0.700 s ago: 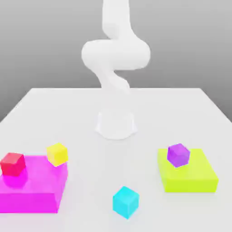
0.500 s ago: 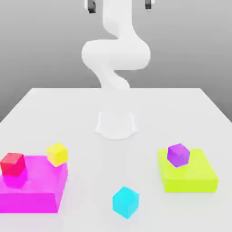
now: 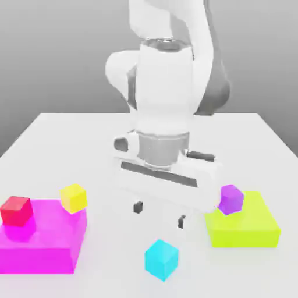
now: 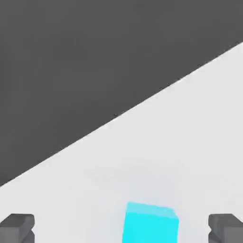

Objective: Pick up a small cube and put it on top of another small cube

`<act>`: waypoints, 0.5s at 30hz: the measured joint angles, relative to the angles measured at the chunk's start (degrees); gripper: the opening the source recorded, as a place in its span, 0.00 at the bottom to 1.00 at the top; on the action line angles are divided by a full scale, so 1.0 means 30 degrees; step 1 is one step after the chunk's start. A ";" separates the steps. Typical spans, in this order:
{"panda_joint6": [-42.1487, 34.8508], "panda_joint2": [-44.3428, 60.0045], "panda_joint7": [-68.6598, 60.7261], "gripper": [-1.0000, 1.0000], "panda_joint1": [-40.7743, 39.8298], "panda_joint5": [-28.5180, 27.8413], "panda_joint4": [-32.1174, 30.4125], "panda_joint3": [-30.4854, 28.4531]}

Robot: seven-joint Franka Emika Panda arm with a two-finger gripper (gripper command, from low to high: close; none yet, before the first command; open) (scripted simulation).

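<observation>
Exterior view: gripper (image 3: 159,215) above the table (image 3: 116,256), fingers apart, nothing between them. Cyan cube (image 3: 162,259) sits on the table between the two blocks, just below the fingertips, near the table's front edge as far as I can tell, cropped there. Red cube (image 3: 17,210) on the magenta block (image 3: 43,250), toward its left side in the exterior view; yellow cube (image 3: 74,198) by its far right corner. Purple cube (image 3: 231,199) on the lime block (image 3: 243,224), near its far edge.

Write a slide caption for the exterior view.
Robot arm holds its open tool above the cyan cube, between two colored blocks.
</observation>
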 joint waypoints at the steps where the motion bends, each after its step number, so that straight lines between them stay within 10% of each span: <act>1: 0.0368 0.0689 0.0529 0.50 0.0112 -0.0006 -0.0264 -0.0067; 7: 0.3552 0.4843 0.2063 0.50 0.1156 -0.1401 0.0155 -0.1397; 8: 0.3923 0.5301 0.2184 0.00 0.1348 -0.1548 0.0238 -0.1621; 15: 0.3952 0.5302 0.2220 0.00 0.1349 -0.1581 0.0237 -0.1623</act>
